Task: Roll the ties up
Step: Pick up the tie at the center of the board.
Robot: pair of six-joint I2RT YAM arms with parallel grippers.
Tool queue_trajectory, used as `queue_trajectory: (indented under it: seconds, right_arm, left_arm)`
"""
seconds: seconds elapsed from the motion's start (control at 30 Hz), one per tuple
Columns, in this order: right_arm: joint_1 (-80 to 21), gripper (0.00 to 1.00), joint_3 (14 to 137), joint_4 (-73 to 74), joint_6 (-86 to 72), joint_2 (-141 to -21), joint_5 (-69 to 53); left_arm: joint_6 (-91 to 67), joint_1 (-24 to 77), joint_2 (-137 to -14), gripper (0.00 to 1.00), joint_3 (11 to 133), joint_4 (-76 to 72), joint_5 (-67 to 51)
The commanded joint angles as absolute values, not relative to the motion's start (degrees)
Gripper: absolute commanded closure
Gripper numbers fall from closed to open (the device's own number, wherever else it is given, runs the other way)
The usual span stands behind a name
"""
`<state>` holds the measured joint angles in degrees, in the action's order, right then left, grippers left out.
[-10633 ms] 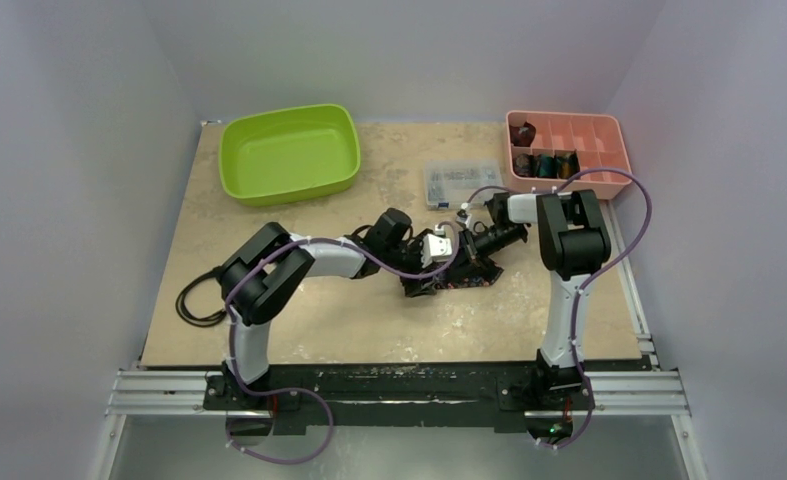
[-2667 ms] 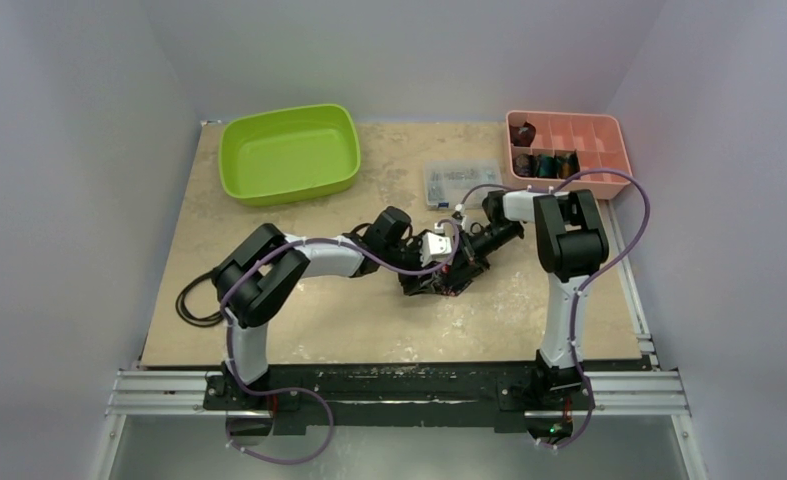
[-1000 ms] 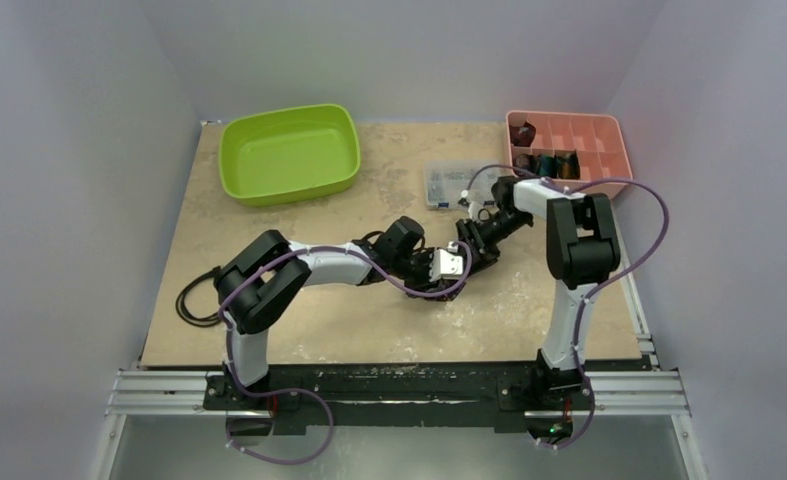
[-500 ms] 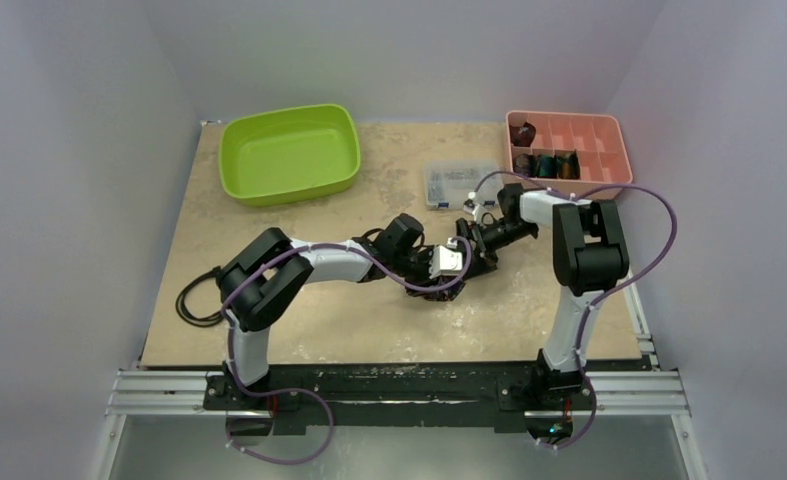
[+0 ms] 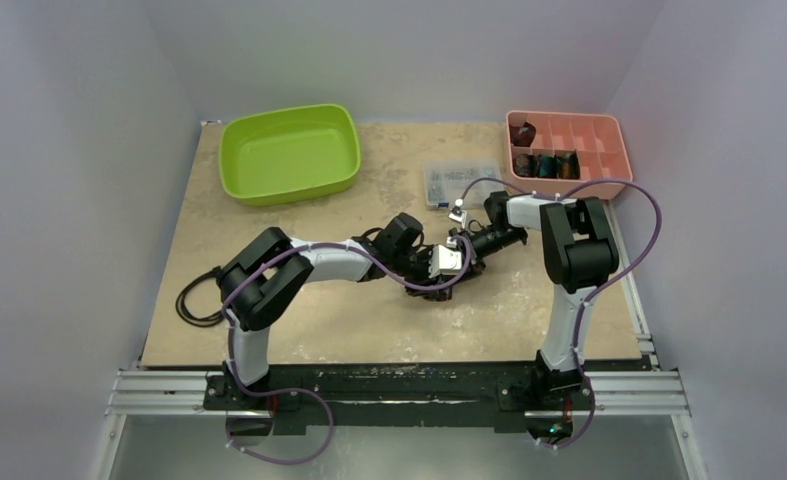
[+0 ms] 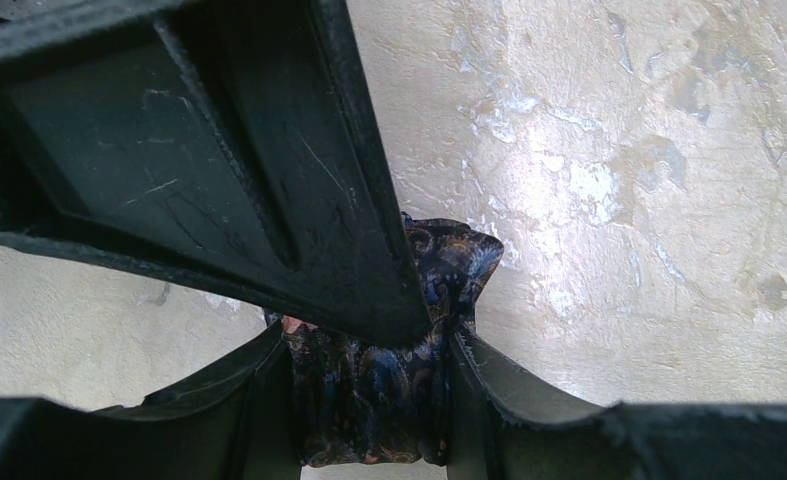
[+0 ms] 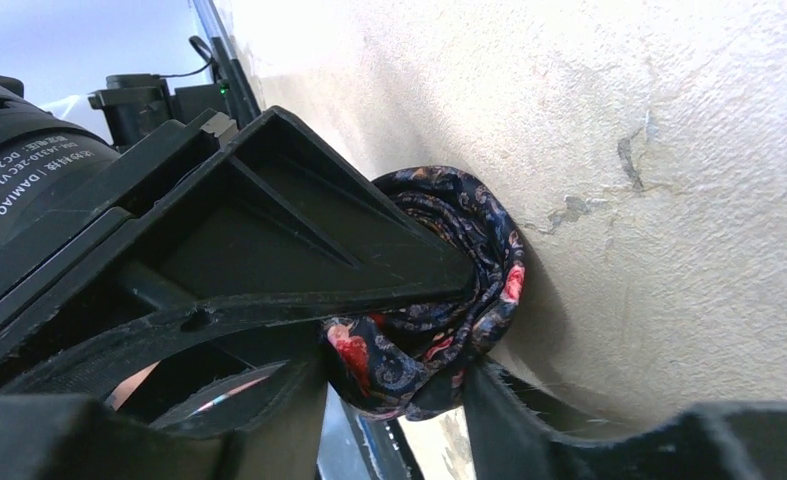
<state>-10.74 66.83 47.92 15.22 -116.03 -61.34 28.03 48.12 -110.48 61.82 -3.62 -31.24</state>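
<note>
A dark navy tie with red-pink floral dots is wound into a small coil (image 7: 447, 300) at the middle of the table. In the top view only a dark bit of it (image 5: 466, 270) shows between the two grippers. My left gripper (image 5: 457, 264) is shut on the coil (image 6: 374, 390), which bulges between its fingers. My right gripper (image 5: 472, 250) meets it from the right and is shut on the same coil. Its finger (image 6: 269, 170) crosses the left wrist view. Several small rolled ties (image 5: 544, 164) sit in the pink tray (image 5: 621, 150).
A green bin (image 5: 289, 155) stands at the back left. A clear plastic box of small parts (image 5: 459, 183) lies just behind the grippers. A black cable (image 5: 197, 300) loops at the table's left edge. The pink tray's right compartments hold nothing.
The loose tail of the tie seen flat on the table earlier is gone into the coil. The left gripper barely moved. The right gripper lifted back, then came down onto the coil again.
</note>
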Motion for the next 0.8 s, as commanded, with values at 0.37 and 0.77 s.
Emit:
queue_trajectory:
  seconds: [0.37, 0.77]
  right_arm:
    - [-10.62, 1.0, 66.15, 45.34, 11.83, -112.4, -60.68]
    - [-12.16, 1.0, 68.43, 49.55, 16.46, -111.65, -62.16]
  left_arm:
    - [24.16, 45.29, -110.93, 0.18, 56.21, -3.04, -28.23]
    - [24.79, 46.54, -111.58, 0.0, 57.17, -11.33, -34.27]
